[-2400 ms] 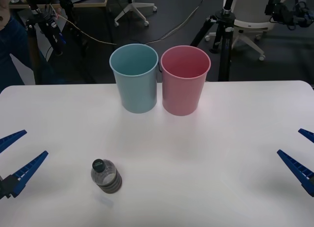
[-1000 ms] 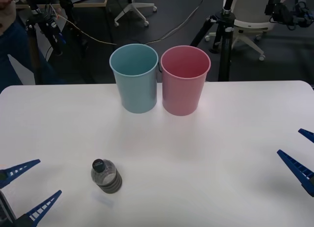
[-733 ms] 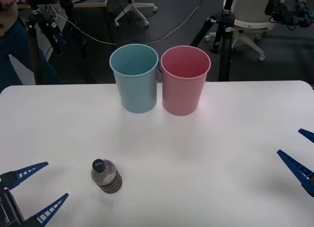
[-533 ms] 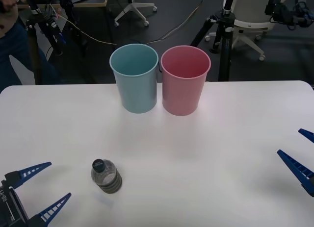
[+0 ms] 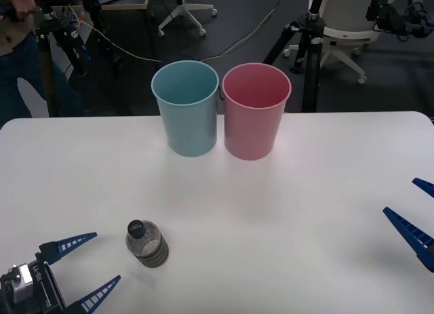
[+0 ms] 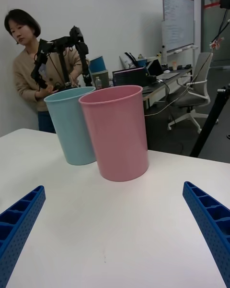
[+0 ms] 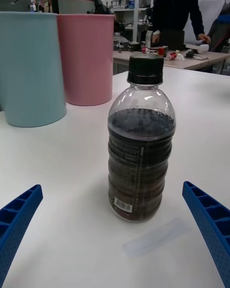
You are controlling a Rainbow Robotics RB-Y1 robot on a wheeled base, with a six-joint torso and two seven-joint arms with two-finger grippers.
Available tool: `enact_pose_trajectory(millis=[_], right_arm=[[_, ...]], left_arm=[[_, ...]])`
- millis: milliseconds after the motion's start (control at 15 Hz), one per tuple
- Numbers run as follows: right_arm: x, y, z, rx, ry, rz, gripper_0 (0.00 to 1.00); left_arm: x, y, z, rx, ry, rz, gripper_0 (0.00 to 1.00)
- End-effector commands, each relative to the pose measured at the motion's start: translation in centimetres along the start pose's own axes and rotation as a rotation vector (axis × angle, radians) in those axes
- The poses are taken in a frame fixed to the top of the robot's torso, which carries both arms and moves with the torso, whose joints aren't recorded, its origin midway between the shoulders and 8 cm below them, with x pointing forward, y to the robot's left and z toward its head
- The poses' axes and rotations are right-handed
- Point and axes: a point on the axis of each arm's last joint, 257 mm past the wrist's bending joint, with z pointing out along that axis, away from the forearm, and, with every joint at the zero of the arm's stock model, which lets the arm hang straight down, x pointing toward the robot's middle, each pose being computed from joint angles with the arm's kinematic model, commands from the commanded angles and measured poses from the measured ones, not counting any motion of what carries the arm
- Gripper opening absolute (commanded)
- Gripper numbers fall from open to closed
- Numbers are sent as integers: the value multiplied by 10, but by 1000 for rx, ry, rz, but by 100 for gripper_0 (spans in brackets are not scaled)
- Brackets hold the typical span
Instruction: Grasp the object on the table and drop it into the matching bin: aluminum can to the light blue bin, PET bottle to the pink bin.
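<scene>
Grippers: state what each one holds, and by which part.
Nothing is held. The open left gripper sits beside the upright small clear plastic bottle, not touching; the open right gripper waits at the table's edge.

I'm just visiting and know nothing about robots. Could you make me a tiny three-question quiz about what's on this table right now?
1. True or false: the small clear plastic bottle with a dark screw cap stands upright on the large white tabletop.
2. Which bin stands nearer the robot's right side? A) the pale blue plastic bucket-shaped bin B) the pink plastic bucket-shaped bin
3. Fill in: the left gripper, beside the bottle, has its blue fingers ____; the right gripper waits at the table's right edge.

Key: 1 true; 2 B; 3 open.
</scene>
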Motion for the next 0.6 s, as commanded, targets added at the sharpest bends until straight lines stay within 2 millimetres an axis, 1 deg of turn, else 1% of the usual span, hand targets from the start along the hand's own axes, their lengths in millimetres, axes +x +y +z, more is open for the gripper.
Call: enact_pose_trajectory(millis=[67,133,400,600], right_arm=[[0,0,0,0,0,0,100],[0,0,0,0,0,0,100],[0,0,0,0,0,0,100],[0,0,0,0,0,0,100]], left_arm=[[4,-13,16,38,-1,10,100],[8,-16,20,41,8,44,100],[17,-12,33,27,35,50,100],[19,-14,49,37,43,51,100]])
